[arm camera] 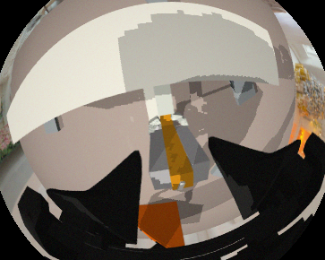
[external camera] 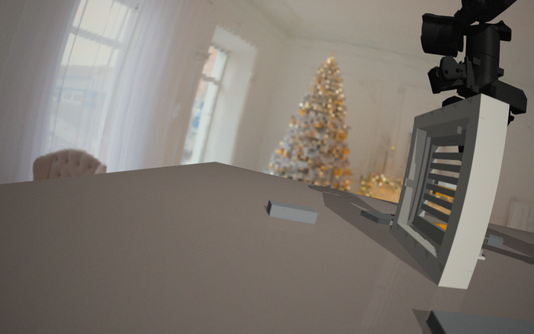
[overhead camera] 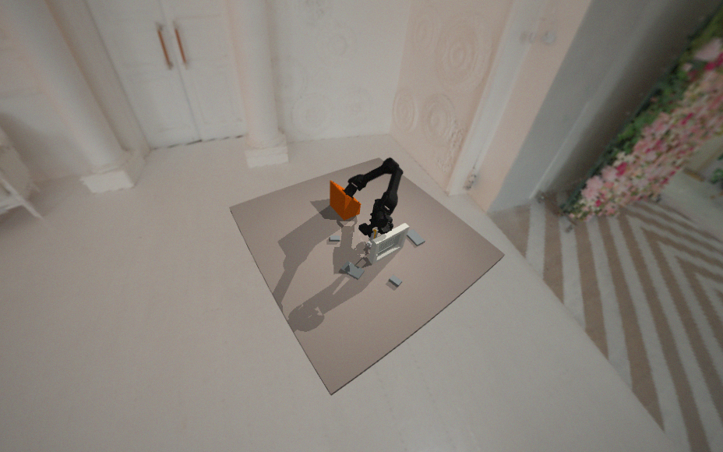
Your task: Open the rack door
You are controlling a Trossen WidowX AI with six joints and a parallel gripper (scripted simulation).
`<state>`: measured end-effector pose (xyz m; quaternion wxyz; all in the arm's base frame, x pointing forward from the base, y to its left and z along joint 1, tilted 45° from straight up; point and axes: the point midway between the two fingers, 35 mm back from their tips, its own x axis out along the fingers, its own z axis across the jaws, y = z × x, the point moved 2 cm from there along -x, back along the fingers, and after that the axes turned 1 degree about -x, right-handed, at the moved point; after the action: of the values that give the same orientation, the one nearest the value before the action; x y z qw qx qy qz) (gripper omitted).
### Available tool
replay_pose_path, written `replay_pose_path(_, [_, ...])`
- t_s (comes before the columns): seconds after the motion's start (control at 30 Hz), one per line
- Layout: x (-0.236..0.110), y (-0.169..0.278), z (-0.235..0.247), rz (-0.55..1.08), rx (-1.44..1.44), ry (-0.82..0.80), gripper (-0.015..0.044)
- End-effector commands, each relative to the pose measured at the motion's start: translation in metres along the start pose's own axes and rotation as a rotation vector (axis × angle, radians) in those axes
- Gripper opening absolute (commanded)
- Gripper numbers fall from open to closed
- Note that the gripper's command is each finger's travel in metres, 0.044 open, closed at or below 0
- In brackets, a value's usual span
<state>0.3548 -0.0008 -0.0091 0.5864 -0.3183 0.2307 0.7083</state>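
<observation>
The white rack frame stands upright on the table. Its slatted door appears to sit within the frame; a small opening angle cannot be told. The yellow upright handle stands out from the door on the arm's side, seen from above in the wrist view with grey parts around it. My gripper is open and points down over the handle. The handle shows between the two black fingers with a gap on each side. How far down the fingertips reach is unclear; the exterior view mostly hides them behind the frame.
Grey blocks lie on the table: one beyond the frame, one by its right end, one off its left end, one on the arm's side. An orange panel stands by the arm's base.
</observation>
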Motion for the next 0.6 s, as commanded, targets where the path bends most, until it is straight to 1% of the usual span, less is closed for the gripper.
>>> replay_pose_path(0.0, [0.0076, 0.0011, 0.0007, -0.001, 0.005, -0.006, 0.0298])
replay_pose_path(0.17, [0.0131, 0.0016, 0.0011, -0.001, 0.005, -0.007, 0.0298])
replay_pose_path(0.4, [0.0131, 0.0016, 0.0011, -0.001, 0.005, -0.007, 0.0114])
replay_pose_path(0.57, [0.0131, 0.0016, 0.0011, -0.001, 0.005, -0.007, 0.0081])
